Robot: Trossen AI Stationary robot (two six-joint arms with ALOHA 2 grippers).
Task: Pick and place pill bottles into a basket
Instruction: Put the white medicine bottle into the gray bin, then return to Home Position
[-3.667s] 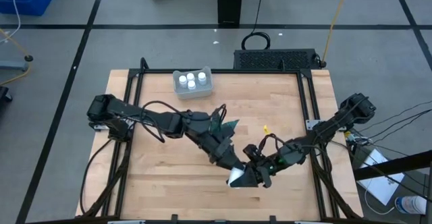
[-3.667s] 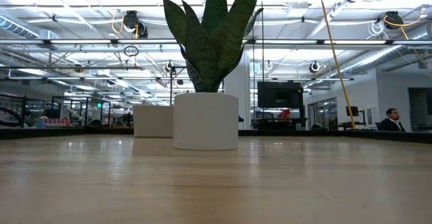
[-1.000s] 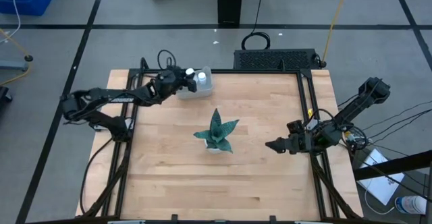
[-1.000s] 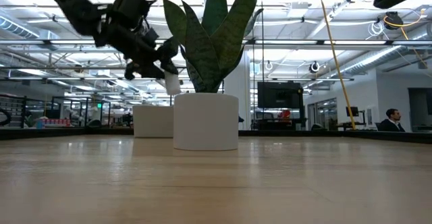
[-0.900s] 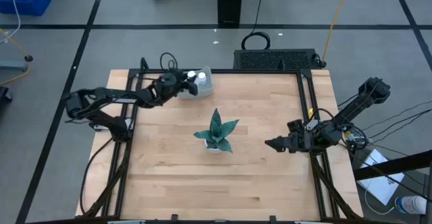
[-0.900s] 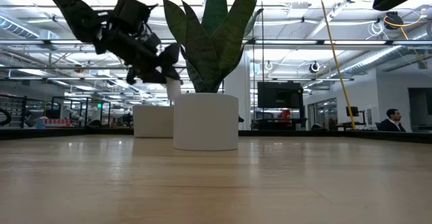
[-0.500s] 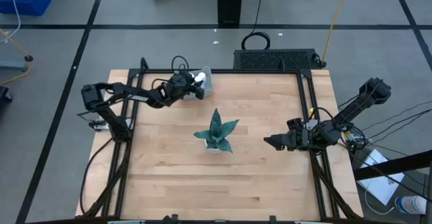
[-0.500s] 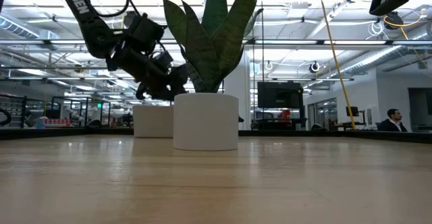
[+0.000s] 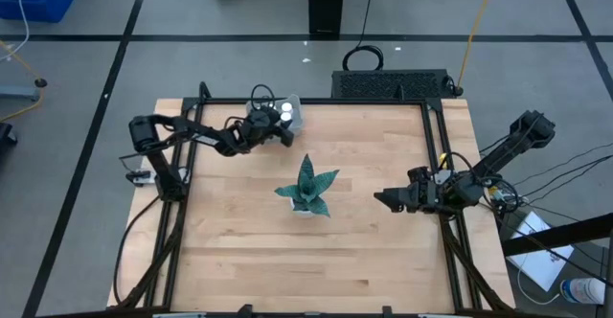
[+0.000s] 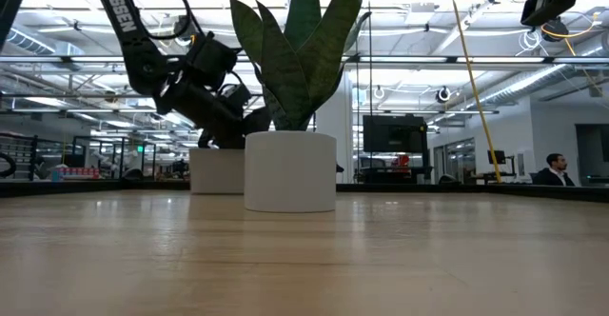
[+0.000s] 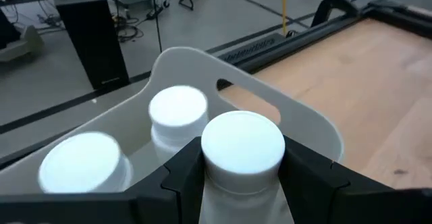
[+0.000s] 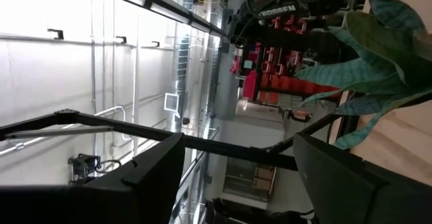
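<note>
While my left gripper is pinching the last pill bottle over the basket, I am getting ready to lower and let go; right jaws are spread.

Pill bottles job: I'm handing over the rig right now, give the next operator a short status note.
Left gripper: shut on a pill bottle, at the basket on the table's far edge.
Right gripper: open, empty, waiting above the table's right side, beside the plant.
Done: at least two bottles stand in the basket.
Left: release the held bottle into the basket. No other bottle shows loose on the table.
</note>
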